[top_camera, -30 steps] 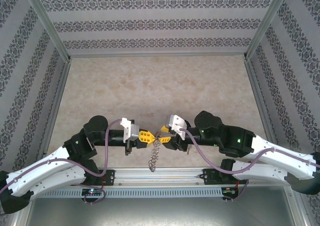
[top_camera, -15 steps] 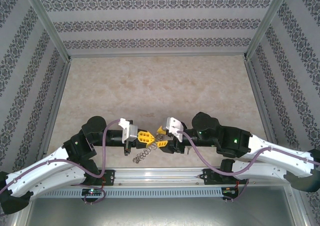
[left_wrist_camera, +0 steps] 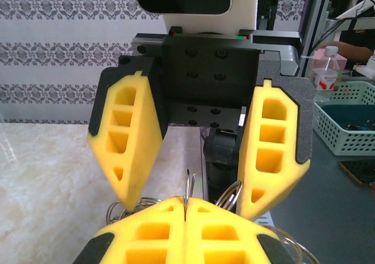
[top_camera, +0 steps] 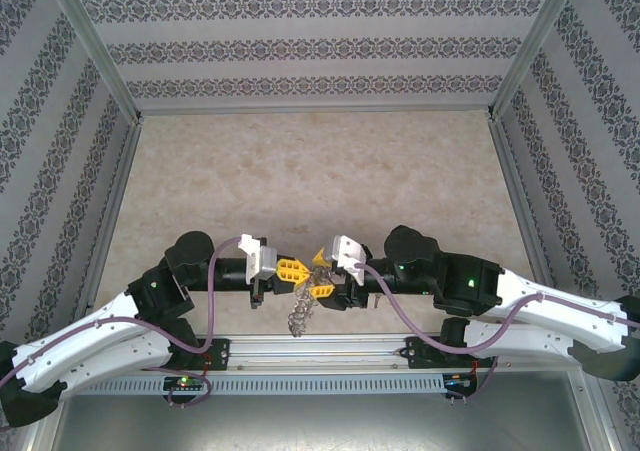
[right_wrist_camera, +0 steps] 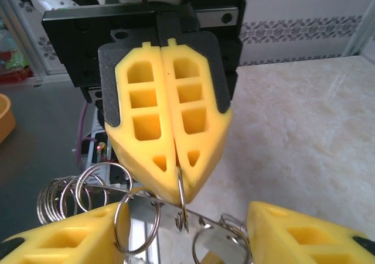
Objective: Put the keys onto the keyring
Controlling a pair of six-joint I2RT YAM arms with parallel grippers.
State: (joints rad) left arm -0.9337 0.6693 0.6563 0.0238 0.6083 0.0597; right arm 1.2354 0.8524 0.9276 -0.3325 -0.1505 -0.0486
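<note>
The keyring point(top_camera: 299, 313) hangs above the table's near edge, its grey plate edge-on point(right_wrist_camera: 146, 198) with wire loops point(right_wrist_camera: 137, 229) along the rim. My left gripper point(top_camera: 298, 274) is shut on one small loop point(left_wrist_camera: 187, 194); in the right wrist view its closed fingers point(right_wrist_camera: 193, 123) pinch that loop point(right_wrist_camera: 181, 196) from above. My right gripper point(top_camera: 322, 277) faces it, open. Its fingers point(left_wrist_camera: 126, 141) straddle the left fingertips and the ring without gripping it. From its own camera the right gripper point(right_wrist_camera: 181, 232) stands either side of the plate. I cannot make out the keys.
The marble tabletop point(top_camera: 320, 181) stretches away behind both arms. An aluminium rail point(top_camera: 320, 353) runs along the near edge just below the hanging ring. Patterned walls close in the sides and back. A basket point(left_wrist_camera: 345, 123) and a bottle point(left_wrist_camera: 331, 65) sit off the table.
My right gripper has moved left towards the left one and opened wider. The keyring swung out to the left and now hangs down again. The left gripper has stayed shut.
</note>
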